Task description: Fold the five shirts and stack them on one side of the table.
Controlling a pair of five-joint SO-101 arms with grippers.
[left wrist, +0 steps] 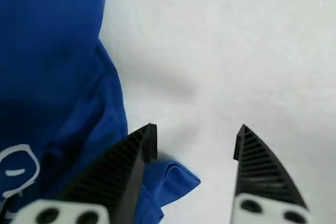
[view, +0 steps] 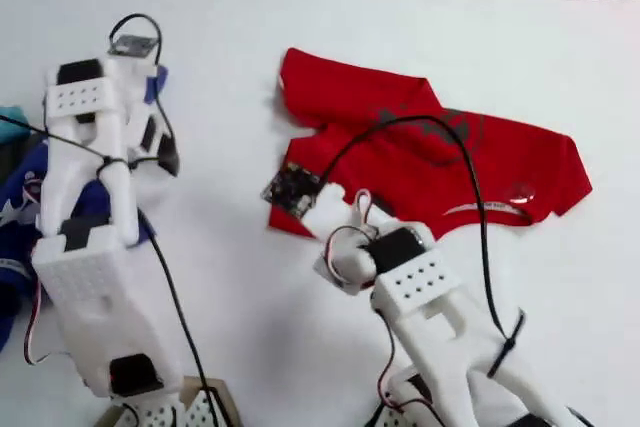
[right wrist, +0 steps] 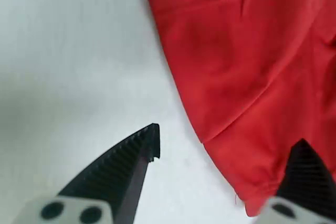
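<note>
A red shirt [view: 430, 147] lies spread out, partly folded, at the centre right of the table. My right gripper [right wrist: 228, 142] is open just above its near left corner, one finger over bare table and the other over the red cloth [right wrist: 247, 66]. A blue shirt [view: 20, 212] with white print lies bunched at the table's left edge, partly under the left arm. My left gripper [left wrist: 197, 140] is open beside it, and a blue fabric corner [left wrist: 170, 182] lies on the table between its fingers.
A bit of teal cloth [view: 10, 122] shows at the far left edge. The white table [view: 230, 277] is bare between the two arms and along the back. Black cables run over both arms, one looping above the red shirt.
</note>
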